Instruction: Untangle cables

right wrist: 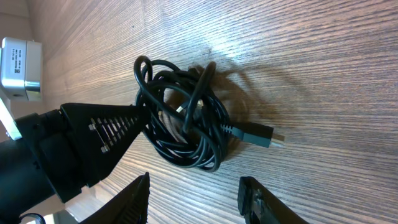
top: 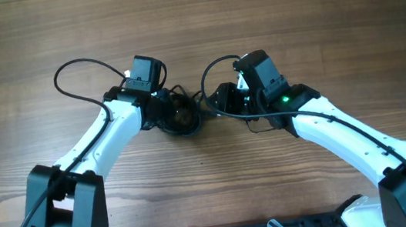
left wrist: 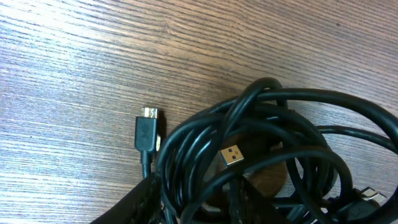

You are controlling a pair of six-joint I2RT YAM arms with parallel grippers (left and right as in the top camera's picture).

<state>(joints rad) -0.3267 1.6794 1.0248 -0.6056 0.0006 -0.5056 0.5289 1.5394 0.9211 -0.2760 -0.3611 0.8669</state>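
Ideally, the right claw — jaws partly open, holding nothing — should close on the free plug jutting from the coil and draw it out slowly while the other side anchors the bundle. The cables lie as a tight knot on the wooden surface, just beyond that claw's tips. The left claw touches the coil's left edge; whether it grips, I cannot tell.
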